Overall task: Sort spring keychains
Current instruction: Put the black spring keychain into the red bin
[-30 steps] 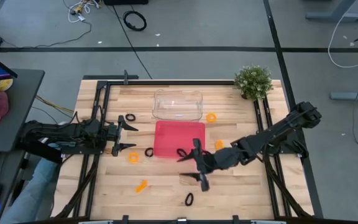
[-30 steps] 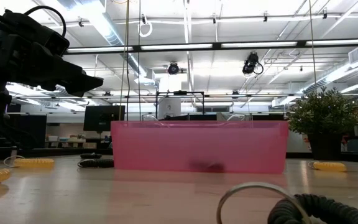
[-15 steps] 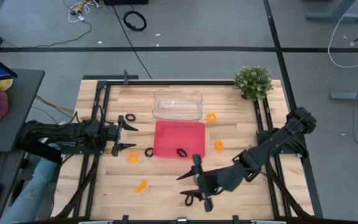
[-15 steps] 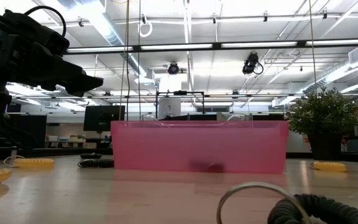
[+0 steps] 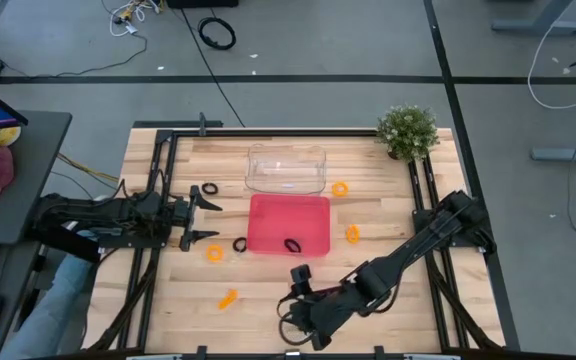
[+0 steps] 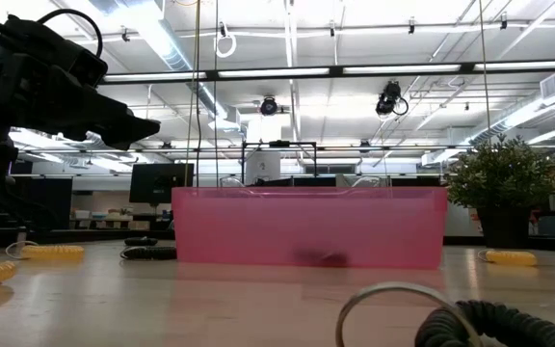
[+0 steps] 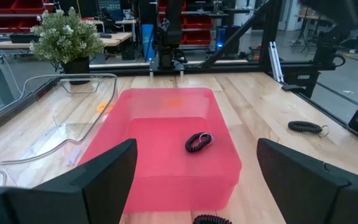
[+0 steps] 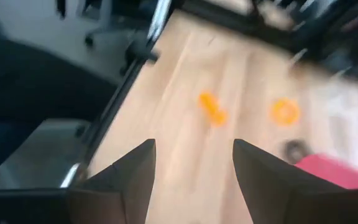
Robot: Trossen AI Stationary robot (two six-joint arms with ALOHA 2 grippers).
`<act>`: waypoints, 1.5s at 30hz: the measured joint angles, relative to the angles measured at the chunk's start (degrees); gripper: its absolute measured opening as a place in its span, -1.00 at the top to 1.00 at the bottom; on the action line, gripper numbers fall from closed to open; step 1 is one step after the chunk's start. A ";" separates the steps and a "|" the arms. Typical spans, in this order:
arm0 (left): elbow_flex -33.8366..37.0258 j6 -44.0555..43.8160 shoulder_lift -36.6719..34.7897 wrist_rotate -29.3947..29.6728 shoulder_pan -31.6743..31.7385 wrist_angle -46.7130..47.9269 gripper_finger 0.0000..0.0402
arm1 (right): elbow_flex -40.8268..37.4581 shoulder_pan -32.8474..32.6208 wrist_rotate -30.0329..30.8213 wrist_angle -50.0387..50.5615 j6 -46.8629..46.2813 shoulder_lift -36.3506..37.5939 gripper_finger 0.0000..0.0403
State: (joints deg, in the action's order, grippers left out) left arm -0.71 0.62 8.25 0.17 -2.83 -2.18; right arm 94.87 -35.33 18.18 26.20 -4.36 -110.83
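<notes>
Here, the right arm is stretched low across the table's near edge, its gripper [image 5: 303, 322] spread apart over a black keychain, nothing gripped. The left gripper [image 5: 200, 219] is held wide open left of the pink tray [image 5: 268, 212]. One black keychain [image 5: 292, 245] is seen inside the tray.

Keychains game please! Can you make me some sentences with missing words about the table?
The one keychain inside the pink tray is coloured ____.
The clear tray holds ____ keychains.
The little plant stands at the table's far ____ corner.
The left gripper has its jaws ____.

Missing words: black; no; right; open
</notes>
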 joint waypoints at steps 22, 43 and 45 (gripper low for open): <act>0.00 0.00 -0.02 0.02 0.00 -0.10 -0.68 | 0.00 -0.09 -7.24 8.18 -8.24 -12.67 -0.08; 0.00 -0.02 0.00 0.02 0.02 -0.08 -0.68 | 0.26 -0.09 -8.53 11.49 -10.05 -19.58 0.30; 0.00 -0.01 -0.02 0.02 0.02 -0.10 -0.68 | 0.25 -0.13 -9.41 11.54 -10.02 -19.62 0.54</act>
State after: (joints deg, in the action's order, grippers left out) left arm -0.71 0.60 8.23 0.19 -2.81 -2.28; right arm 95.12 -35.46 8.77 37.74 -14.38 -130.45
